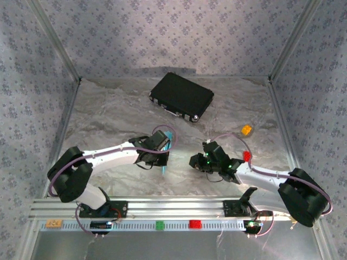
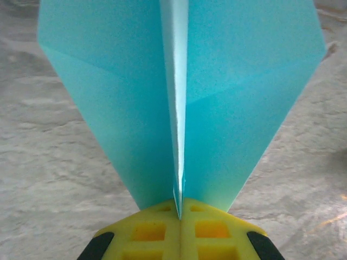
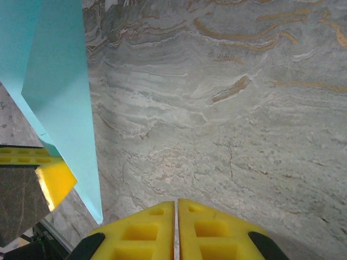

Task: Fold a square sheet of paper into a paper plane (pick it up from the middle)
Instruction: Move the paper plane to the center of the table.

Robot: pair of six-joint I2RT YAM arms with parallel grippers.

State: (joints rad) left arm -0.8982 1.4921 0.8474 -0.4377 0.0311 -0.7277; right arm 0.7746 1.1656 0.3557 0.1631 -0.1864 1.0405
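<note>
The square sheet of paper is folded into a light blue paper plane [image 2: 238,86] with a long centre ridge and two wings spread to either side. My left gripper [image 2: 180,212] is shut on the ridge at its narrow end and holds the plane above the table. From above, the plane [image 1: 165,167] hangs on edge at my left gripper [image 1: 165,153], near the table's middle. My right gripper [image 1: 194,161] is a short way to the right of it. Its yellow fingers [image 3: 146,230] are slightly apart with nothing between them, and a wing of the plane [image 3: 59,103] stands to their left.
A black hard case [image 1: 181,96] lies at the back centre. A small orange block [image 1: 246,129] and a red block [image 1: 247,155] sit on the right of the marbled table [image 1: 108,114]. Patterned walls close in three sides, and a metal rail [image 1: 162,206] runs along the near edge.
</note>
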